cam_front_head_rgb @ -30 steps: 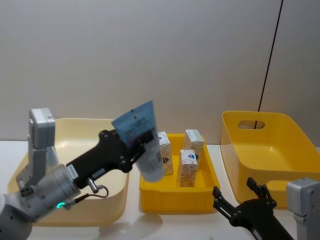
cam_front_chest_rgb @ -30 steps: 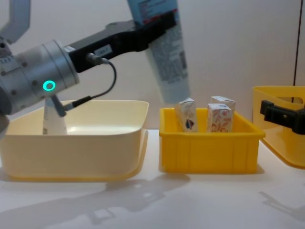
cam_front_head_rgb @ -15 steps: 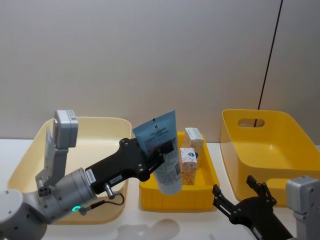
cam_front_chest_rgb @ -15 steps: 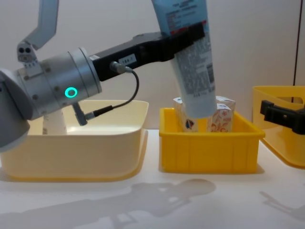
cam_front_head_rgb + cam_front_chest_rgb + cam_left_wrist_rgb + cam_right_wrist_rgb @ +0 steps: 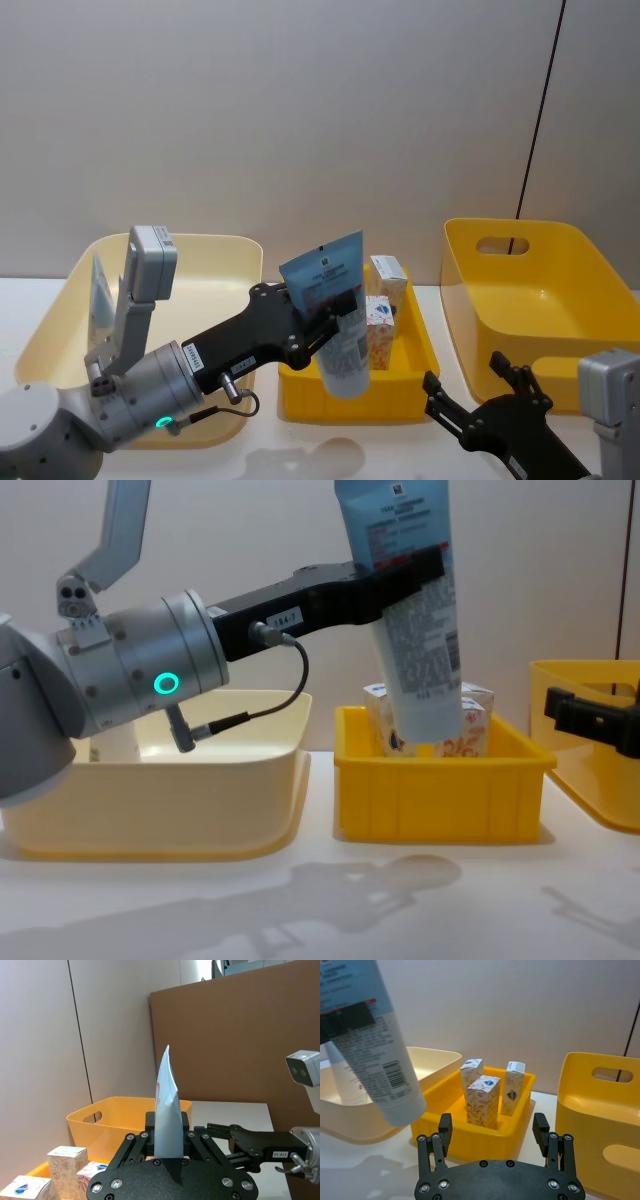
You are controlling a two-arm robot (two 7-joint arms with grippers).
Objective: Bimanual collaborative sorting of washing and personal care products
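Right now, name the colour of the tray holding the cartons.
Bright yellow tray, clearest in the chest view.

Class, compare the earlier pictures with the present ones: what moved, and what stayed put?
The left pincer, shut on the squeeze tube throughout, carried it toward the robot's right and lower, in front of the cartons. The cartons, the small yellow bin and the open right pincer stayed put.

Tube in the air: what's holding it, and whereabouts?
The left gripper clamps the tube across its upper half, below the crimped end. The right gripper holds nothing.
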